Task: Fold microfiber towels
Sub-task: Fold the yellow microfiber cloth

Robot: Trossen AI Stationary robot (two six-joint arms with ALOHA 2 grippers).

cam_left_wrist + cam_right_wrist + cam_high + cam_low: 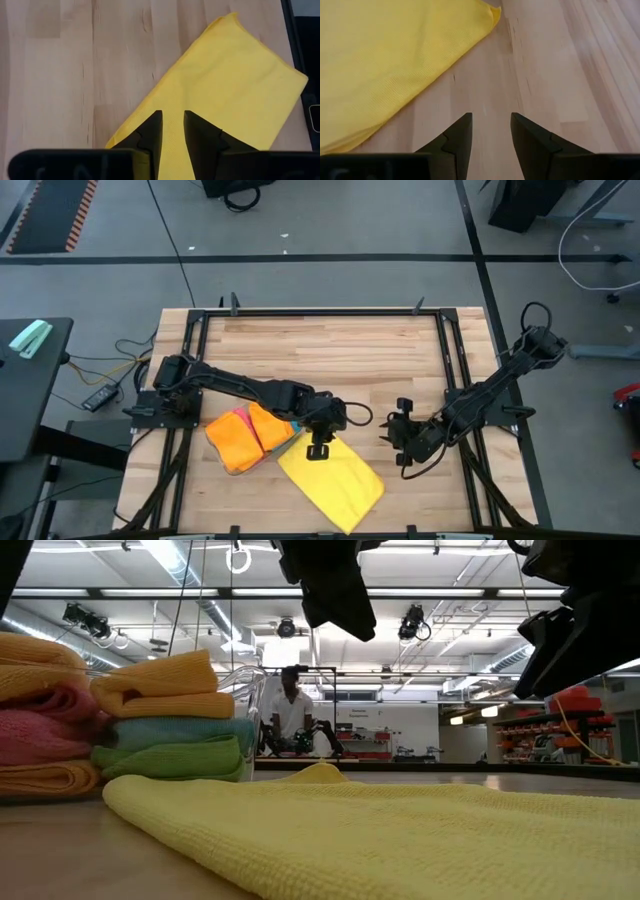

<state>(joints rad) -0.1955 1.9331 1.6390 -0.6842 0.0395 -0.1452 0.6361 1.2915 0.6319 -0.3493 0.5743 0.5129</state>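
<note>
Here both grippers hover, jaws apart (empty), left gripper [318, 448] above yellow towel [335, 478]

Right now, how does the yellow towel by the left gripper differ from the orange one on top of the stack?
The yellow towel lies alone, low and spread out on the wooden table; the orange towel is folded small and thick, on top of the stack.
The yellow one sits under the left gripper; the orange one has no gripper over it.
Both are plain, bright microfiber cloths.
</note>
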